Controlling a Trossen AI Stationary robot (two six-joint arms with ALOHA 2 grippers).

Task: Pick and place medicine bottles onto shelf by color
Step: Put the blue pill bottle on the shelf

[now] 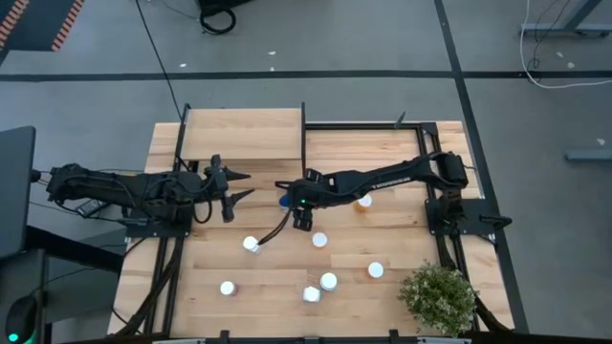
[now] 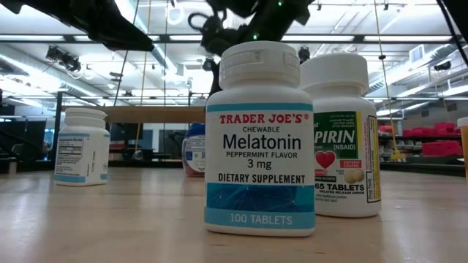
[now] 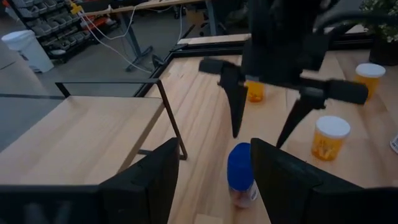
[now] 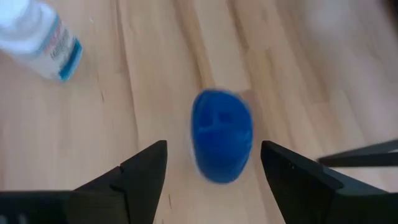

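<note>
The blue-topped bottle (image 4: 222, 134) stands upright on its base on the table, just off the shelf's (image 1: 244, 134) right front corner. My right gripper (image 4: 214, 168) hovers above it, open and pointing down, one finger on either side of the cap, touching nothing. In the left wrist view the right gripper (image 3: 257, 138) hangs just over the blue bottle (image 3: 241, 174). My left gripper (image 1: 244, 186) is open, level, pointing toward the table's right, a short way left of the bottle. The shelf's wooden board is bare where it shows.
Several white-capped bottles (image 1: 319, 240) stand scattered on the near half of the table. Orange bottles (image 3: 329, 137) stand right of the blue one. The Melatonin (image 2: 259, 139) and aspirin (image 2: 344, 139) bottles stand close to the low camera. A potted plant (image 1: 438, 298) occupies the near right corner.
</note>
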